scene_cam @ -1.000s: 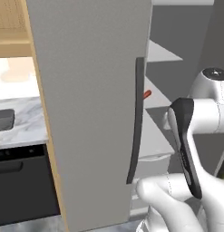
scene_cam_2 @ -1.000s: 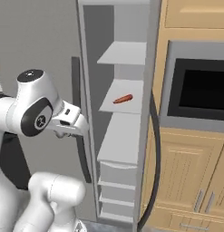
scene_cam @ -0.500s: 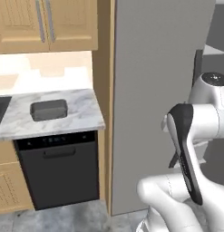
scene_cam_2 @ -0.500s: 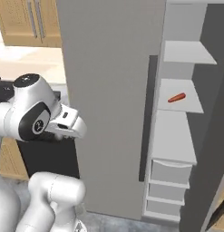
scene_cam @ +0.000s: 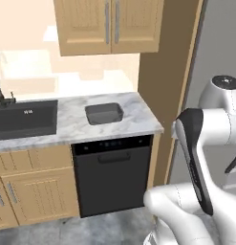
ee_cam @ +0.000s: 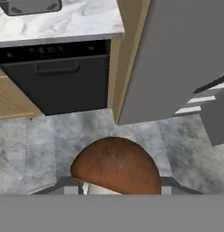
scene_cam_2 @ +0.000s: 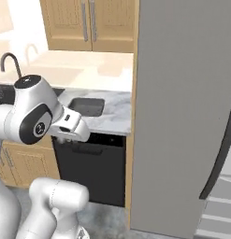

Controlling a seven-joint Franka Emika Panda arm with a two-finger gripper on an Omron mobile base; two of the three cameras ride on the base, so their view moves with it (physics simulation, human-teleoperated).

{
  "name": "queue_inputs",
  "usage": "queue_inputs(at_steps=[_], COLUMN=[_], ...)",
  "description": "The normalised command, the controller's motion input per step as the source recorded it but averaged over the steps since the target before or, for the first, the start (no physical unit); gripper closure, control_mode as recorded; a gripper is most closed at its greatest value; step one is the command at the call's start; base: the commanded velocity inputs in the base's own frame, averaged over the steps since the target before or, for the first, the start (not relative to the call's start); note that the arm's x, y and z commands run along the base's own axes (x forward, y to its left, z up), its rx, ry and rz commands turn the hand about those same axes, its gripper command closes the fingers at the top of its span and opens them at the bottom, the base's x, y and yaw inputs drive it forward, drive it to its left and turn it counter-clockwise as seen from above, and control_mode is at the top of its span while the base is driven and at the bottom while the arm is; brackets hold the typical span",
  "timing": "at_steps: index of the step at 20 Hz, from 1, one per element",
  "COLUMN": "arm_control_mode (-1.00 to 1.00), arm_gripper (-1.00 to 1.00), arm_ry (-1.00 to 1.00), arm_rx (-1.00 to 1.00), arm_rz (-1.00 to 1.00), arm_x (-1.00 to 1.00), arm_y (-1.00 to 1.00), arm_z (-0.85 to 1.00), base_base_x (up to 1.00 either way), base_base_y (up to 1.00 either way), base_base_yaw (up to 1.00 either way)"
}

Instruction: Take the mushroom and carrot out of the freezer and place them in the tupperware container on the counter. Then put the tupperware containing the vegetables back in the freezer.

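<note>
Brown and rounded, the mushroom (ee_cam: 117,165) sits low in our hand view, its pale stem tucked between the two dark fingertips (ee_cam: 63,185), so we judge the end effector (ee_cam: 117,186) to be gripping the mushroom. What has just changed is our vantage: a second ago both base cameras looked into the open freezer, with the carrot on an inner shelf; now the base has turned, and the whole picture has swung over to the marble tabletop (scene_cam: 136,117) with its black sink (scene_cam: 24,118) and the dishwasher (scene_cam: 112,174) below. That is camera motion, not the things moving. The grey tupperware container (scene_cam: 104,113) stands on the tabletop just beside the sink, seemingly with nothing in it yet. The freezer (scene_cam_2: 182,107) stands at the right of the right base view, a closed door (ee_cam: 177,54) beside the open shelves. We take it that the first vegetable is out and on its way; what remains is to bring the mushroom over the container, let go, then return for the carrot.
</note>
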Motion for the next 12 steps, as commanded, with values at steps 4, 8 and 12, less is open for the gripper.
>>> queue_inputs(at_steps=[4,8,12], arm_control_mode=[1.0,1.0,1.0], arm_gripper=[1.0,1.0,1.0], arm_ry=[0.0,0.0,0.0], arm_rx=[0.0,0.0,0.0], arm_rz=[0.0,0.0,0.0], arm_x=[0.0,0.0,0.0], arm_y=[0.0,0.0,0.0], arm_z=[0.0,0.0,0.0], base_base_x=[0.61,0.72,0.75], base_base_y=[0.76,0.41,0.07], base_base_yaw=[0.0,0.0,0.0])
